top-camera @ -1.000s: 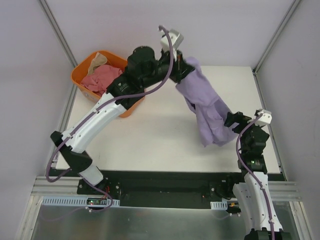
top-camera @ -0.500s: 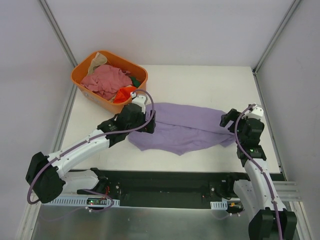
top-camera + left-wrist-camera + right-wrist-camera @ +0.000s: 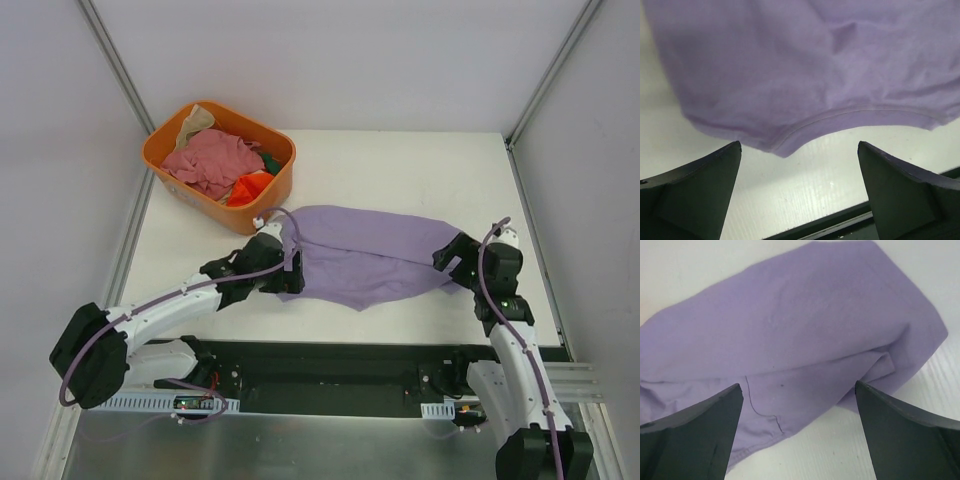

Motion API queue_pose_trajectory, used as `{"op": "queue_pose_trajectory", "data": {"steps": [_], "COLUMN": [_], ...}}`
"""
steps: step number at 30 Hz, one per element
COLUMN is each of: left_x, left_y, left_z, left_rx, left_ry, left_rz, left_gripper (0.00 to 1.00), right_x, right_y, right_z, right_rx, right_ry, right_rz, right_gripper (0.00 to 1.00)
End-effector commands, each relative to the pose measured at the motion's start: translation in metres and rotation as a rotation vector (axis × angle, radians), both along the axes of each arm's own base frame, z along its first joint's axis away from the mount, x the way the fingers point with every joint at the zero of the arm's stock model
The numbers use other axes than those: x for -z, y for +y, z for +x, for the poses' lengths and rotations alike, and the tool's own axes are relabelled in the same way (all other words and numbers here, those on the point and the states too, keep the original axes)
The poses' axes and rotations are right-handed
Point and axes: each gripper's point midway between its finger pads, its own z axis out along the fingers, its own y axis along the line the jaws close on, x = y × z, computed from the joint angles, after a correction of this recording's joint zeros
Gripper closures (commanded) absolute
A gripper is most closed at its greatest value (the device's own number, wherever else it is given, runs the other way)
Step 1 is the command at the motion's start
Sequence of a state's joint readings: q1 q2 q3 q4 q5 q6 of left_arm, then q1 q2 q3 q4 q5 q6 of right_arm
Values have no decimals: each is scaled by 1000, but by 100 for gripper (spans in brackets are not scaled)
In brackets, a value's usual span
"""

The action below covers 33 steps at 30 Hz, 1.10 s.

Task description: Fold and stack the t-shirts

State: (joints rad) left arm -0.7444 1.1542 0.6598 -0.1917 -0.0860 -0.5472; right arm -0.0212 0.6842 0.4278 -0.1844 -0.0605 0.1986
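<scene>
The lavender t-shirt (image 3: 370, 250) lies spread and rumpled across the middle of the white table (image 3: 400, 170). My left gripper (image 3: 296, 272) is low at the shirt's left edge and open. In the left wrist view the left gripper (image 3: 799, 146) has nothing between its fingers, and the shirt's hem (image 3: 805, 75) lies just ahead of the tips. My right gripper (image 3: 450, 256) is at the shirt's right end, also open. The right wrist view shows the right gripper (image 3: 799, 386) over a folded edge of the t-shirt (image 3: 790, 325) without gripping it.
An orange tub (image 3: 165, 165) stands at the back left of the table. It holds a dusty pink t-shirt (image 3: 208, 160), an orange one (image 3: 250, 187), a beige one (image 3: 195, 122) and a bit of green cloth (image 3: 270, 160). The table's black front rail (image 3: 330, 350) runs below the shirt.
A second ago my left gripper held the lavender shirt up in the air. It has since lowered it onto the table, opened and drawn back to the shirt's left edge. The right arm shifted slightly.
</scene>
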Motion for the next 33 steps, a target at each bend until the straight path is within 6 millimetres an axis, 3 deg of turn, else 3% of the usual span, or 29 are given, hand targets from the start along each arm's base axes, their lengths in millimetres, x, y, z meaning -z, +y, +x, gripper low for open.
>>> {"op": "queue_pose_trajectory", "data": {"steps": [1,4,8,15,19,22,25,27,31,32,33], "left_x": [19,32,43,58,67,70,73,73,76,76,76], "left_y": [34,48,50,41,40,40,40,38,38,38,38], "left_z": [0,2,10,18,21,26,30,32,37,38,38], "left_rx": [-221,-328,-363,-379,-388,-395,-395,-388,-356,-351,-347], "left_ry": [17,74,116,163,189,188,188,186,180,180,178], "left_rz": [30,3,-49,-49,-19,3,20,23,61,66,68], "left_gripper": [1,1,1,18,28,35,51,56,84,96,100], "right_x": [22,37,55,80,88,87,88,85,86,87,87], "right_y": [16,24,33,38,37,39,43,44,41,41,40], "right_z": [-17,-24,-31,-35,-30,-20,-18,-13,-8,-6,-4], "right_rx": [-27,-46,-66,-74,-66,-66,-78,-86,-75,-77,-74], "right_ry": [94,151,222,292,298,266,276,245,212,203,192], "right_rz": [102,144,192,221,209,219,206,186,142,134,123], "right_gripper": [4,4,4,1,8,20,33,42,61,65,68]}}
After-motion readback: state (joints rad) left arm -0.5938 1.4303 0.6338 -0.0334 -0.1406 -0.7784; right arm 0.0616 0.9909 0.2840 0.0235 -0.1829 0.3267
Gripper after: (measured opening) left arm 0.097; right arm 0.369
